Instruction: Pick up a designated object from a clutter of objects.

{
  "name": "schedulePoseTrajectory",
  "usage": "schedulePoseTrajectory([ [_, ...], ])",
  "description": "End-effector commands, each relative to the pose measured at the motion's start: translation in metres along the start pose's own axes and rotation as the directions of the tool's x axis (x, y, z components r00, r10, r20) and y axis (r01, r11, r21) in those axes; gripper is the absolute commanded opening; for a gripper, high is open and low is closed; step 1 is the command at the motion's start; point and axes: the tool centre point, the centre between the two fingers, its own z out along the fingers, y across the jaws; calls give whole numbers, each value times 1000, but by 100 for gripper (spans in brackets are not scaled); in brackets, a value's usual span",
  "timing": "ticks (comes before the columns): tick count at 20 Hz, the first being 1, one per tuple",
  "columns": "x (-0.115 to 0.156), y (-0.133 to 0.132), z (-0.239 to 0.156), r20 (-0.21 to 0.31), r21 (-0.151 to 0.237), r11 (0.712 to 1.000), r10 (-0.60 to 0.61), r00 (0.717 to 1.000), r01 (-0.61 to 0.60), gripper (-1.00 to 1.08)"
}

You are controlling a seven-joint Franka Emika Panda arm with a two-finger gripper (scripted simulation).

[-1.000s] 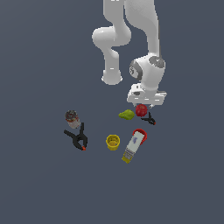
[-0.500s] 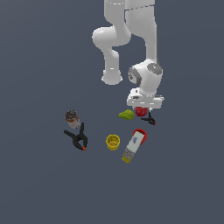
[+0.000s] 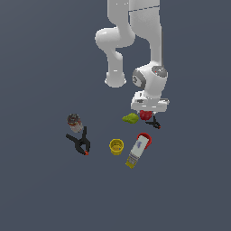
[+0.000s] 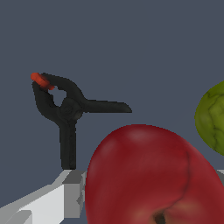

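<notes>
In the wrist view, the red apple (image 4: 151, 175) fills the foreground between the gripper (image 4: 148, 192) fingers (image 4: 52, 199); you cannot tell whether they clamp it. Its dimple faces the camera. Beyond lie one yellow-green fruit (image 4: 212, 118) and one black clamp (image 4: 65, 109). Farther off, count one yellow cup (image 3: 116, 146), its contents indistinct, one white object with a yellow end lying over a red cup (image 3: 138, 150), a second clamp (image 3: 80, 143), and one dark can (image 3: 74, 121).

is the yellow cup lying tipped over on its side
No, in the exterior view the yellow cup stands upright with its open mouth facing up, apart from the yellow-ended white object lying over a red cup beside it.
</notes>
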Motion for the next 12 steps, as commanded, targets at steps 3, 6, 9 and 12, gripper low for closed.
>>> schedulePoseTrajectory([
  [3,0,0,0,0,0,1000,0,1000,0,-100],
  [6,1,0,-2,0,0,1000,0,1000,0,-100],
  [9,3,0,-7,0,0,1000,0,1000,0,-100],
  [12,8,-1,-16,0,0,1000,0,1000,0,-100],
])
